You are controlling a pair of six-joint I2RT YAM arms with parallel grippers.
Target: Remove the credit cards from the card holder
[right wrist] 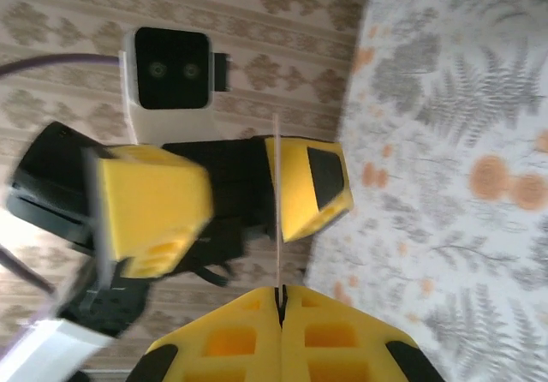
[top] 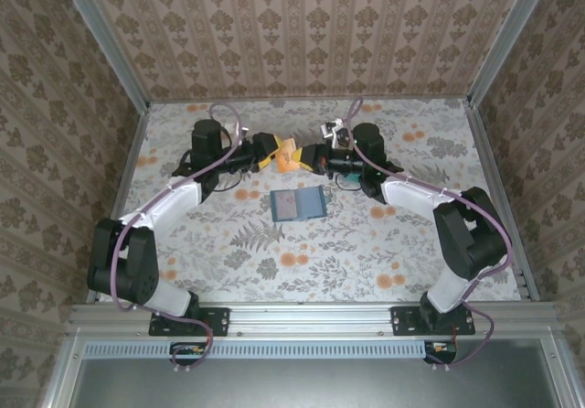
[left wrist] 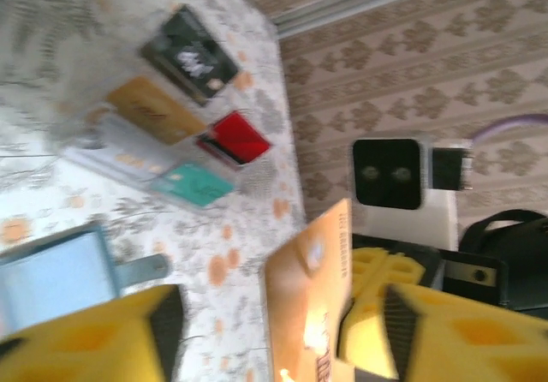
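An orange-tan credit card [top: 288, 159] hangs in the air between the two grippers, above the far middle of the table. My right gripper [right wrist: 280, 295] is shut on the card's near edge; the card [right wrist: 277, 202] shows edge-on as a thin line. My left gripper [left wrist: 278, 322] is open, its yellow fingers [right wrist: 150, 202] standing on either side of the card [left wrist: 308, 296] with a wide gap on one side. The teal-blue card holder [top: 299, 204] lies open and flat on the table, nearer than both grippers and apart from them.
A clear compartment tray [left wrist: 98, 152] lies beyond the card holder [left wrist: 51, 279], holding a black card [left wrist: 190, 56], a tan card [left wrist: 154, 108], a red card [left wrist: 235, 138] and a teal card [left wrist: 193, 185]. Patterned walls close in the table on three sides.
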